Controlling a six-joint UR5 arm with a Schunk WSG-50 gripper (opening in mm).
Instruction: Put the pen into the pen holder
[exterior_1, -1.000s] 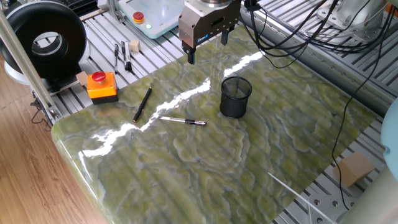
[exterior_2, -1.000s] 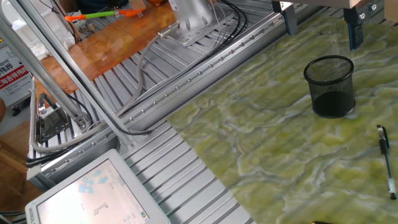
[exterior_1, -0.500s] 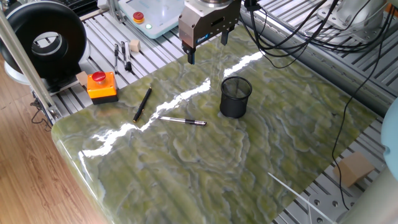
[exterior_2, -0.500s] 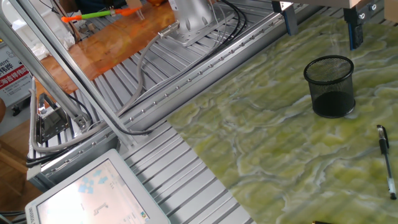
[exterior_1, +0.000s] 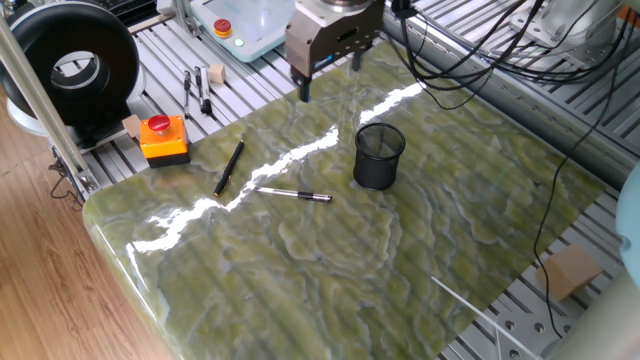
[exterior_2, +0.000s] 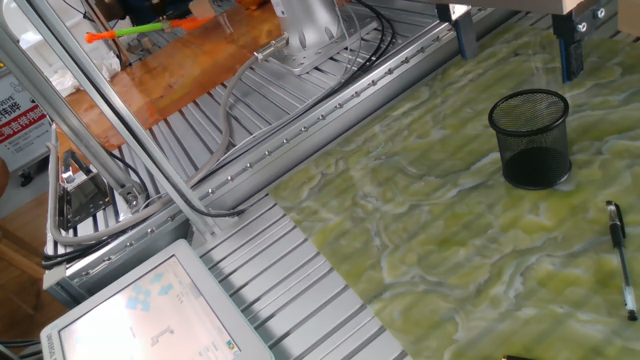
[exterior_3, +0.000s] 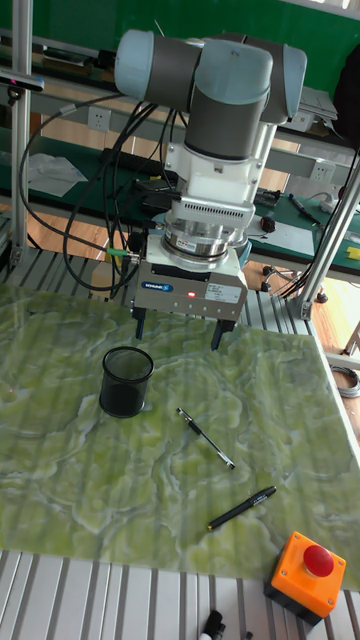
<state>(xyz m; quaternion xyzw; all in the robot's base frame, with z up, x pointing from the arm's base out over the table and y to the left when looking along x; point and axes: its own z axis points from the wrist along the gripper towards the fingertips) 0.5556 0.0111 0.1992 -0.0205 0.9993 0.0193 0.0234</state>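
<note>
Glossy green marble-look table (exterior_1: 330, 270); black wire-mesh pen holder (exterior_1: 378, 156).

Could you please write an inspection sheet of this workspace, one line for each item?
Surface: green marbled table top, with a bright glare streak.
Pen: the pen lies flat on the table top, between the black pen and the holder, touching neither.
Pen holder: the pen holder stands upright; nothing seen inside.
Clutter: black pen lies flat near the pen; orange box with a red button at the table edge.
Gripper: the gripper is open, holds nothing, and hangs above the table top behind the holder.
Cables: black cables run over the aluminium frame beside the table top.
Surroundings: black reel, cardboard box, wooden floor.
</note>
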